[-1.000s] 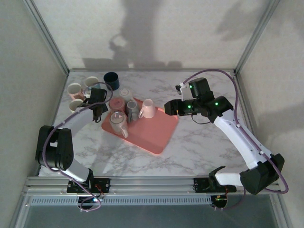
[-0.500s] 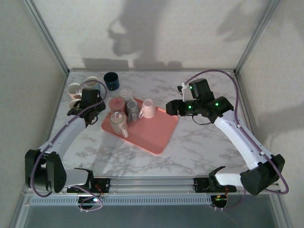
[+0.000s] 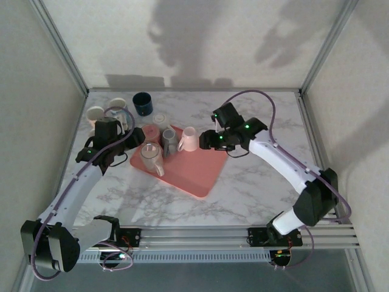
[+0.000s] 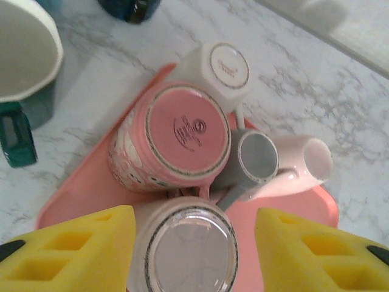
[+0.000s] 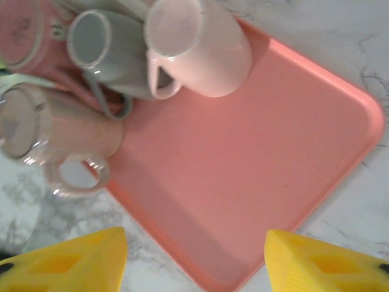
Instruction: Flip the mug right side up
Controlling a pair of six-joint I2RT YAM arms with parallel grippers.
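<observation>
Over the last second the right arm had lowered its gripper over the tray. The left arm had stretched out, its elbow dropping toward the near edge and its gripper drawing slightly right. None of the mugs had shifted. The left gripper [image 4: 193,234] had its two yellow fingers [image 4: 67,249] spread apart and gripping nothing. In the left wrist view they framed the glass mug [image 4: 188,252], which stood bottom up at the left end of the pink tray [image 3: 194,173]. Just beyond it stood the pink mug [image 4: 185,134], also bottom up. Against that, at the tray's far-left corner, was the white mug [image 4: 223,68], the third one bottom up; whether it sat fully on the tray could not be told. To their right two more mugs stood bottom up, pressed together: the grey mug [image 4: 256,159] and the pale pink mug [image 5: 200,42]. That made five mugs clustered at that end, none of them upright. The right gripper [image 5: 194,255] was likewise released and empty, hanging over the bare tray floor with the pale pink mug nearest it. Left of the tray, on the marble table [image 3: 255,182], four more mugs stood open end up: a dark blue mug [image 3: 143,103], two pale mugs [image 3: 95,114] and a teal mug [image 4: 24,67] with a white inside.
</observation>
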